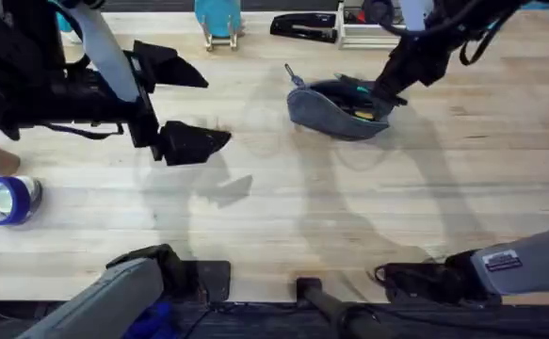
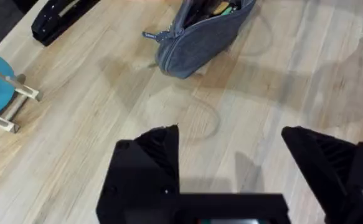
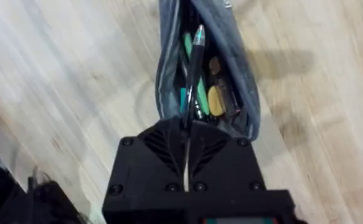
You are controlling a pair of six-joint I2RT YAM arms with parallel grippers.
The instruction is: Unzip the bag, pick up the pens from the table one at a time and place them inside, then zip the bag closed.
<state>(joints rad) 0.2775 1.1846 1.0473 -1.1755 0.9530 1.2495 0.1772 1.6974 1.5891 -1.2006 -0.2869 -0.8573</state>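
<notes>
Holding a slim dark pen [image 3: 193, 74] tight between its two black fingers, my right gripper [image 3: 186, 134] sits at the open mouth of the soft grey felt pencil bag [image 1: 335, 111]. The pen's shiny tip points into the bag. Inside I see green and yellow-brown things [image 3: 213, 99], but I cannot tell what they are. From the overhead view, the right gripper [image 1: 384, 91] reaches down over the bag's right end.

The bag lies on the big light wooden table [image 1: 283, 207], toward the far side and a bit right of the middle. Its zipper is open along the top, and the little zipper pull [image 2: 155, 36] sticks out at its left end.

My left gripper [image 1: 187, 106] is over the left part of the table, well apart from the bag. Its two black fingers [image 2: 150, 162] are spread wide, with nothing between them.

Past the bag, near the far edge, lies a long black stapler [image 1: 304, 27]. A blue round thing on a small wooden stand [image 1: 219, 19] is beside it. A roll of blue tape [image 1: 7, 200] rests near the left edge.
</notes>
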